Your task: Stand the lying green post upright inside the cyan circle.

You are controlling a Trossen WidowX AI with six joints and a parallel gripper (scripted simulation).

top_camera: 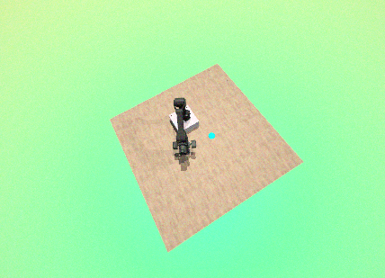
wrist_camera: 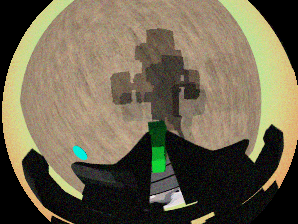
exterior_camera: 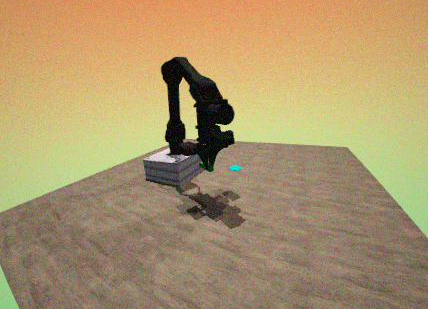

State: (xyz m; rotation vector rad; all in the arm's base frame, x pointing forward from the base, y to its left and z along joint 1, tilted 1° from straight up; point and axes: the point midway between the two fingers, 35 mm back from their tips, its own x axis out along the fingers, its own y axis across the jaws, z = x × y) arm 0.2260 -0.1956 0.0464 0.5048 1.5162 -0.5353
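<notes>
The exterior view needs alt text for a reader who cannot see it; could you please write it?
A black robot arm's gripper is shut on a small green post, held above the brown wood-grain table. The arm stands on a grey block base, and a flat cyan circle lies on the table just right of the post, with the arm's shadow in front.

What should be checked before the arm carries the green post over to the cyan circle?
1. Pincer shut on the green post: ok.
2. Post lifted off the table: ok, its shadow lies apart below it in the exterior view.
3. Post already upright: not ok, it is lying flat between the fingers.
4. Cyan circle free of other things: ok.
5. Post above the circle: not ok, the circle lies off to one side.
6. White base block out of the way: ok.
</notes>
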